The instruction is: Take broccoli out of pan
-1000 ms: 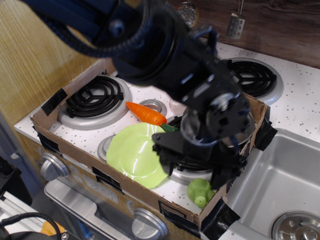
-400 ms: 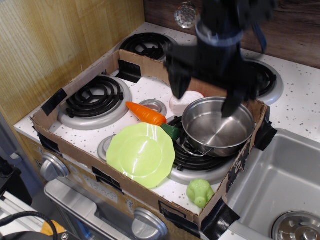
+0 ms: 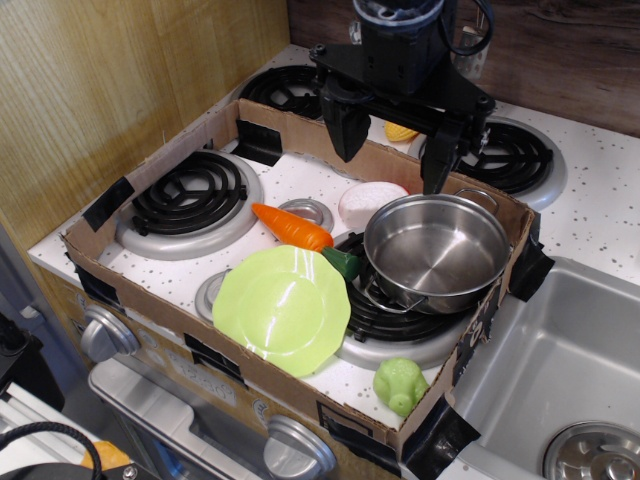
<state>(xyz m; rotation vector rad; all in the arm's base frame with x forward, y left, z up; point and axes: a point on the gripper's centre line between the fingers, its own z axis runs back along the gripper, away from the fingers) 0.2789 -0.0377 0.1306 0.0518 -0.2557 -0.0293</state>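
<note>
The pale-green broccoli (image 3: 401, 385) lies on the white stove top at the front right corner of the cardboard tray, outside the pan. The shiny steel pan (image 3: 437, 250) sits empty on the front right burner. My gripper (image 3: 391, 140) hangs open and empty above the back wall of the tray, behind the pan, its two dark fingers (image 3: 346, 128) spread wide apart.
A lime-green plate (image 3: 282, 308) lies left of the pan, an orange carrot (image 3: 294, 228) behind it. A pale pink lid-like thing (image 3: 371, 204) sits behind the pan. The cardboard tray wall (image 3: 270, 378) rings the stove. A steel sink (image 3: 560, 380) lies at right.
My gripper has risen from low over the pan and broccoli and drawn back to the rear of the tray. The broccoli stays at the front right corner, the pan now uncovered.
</note>
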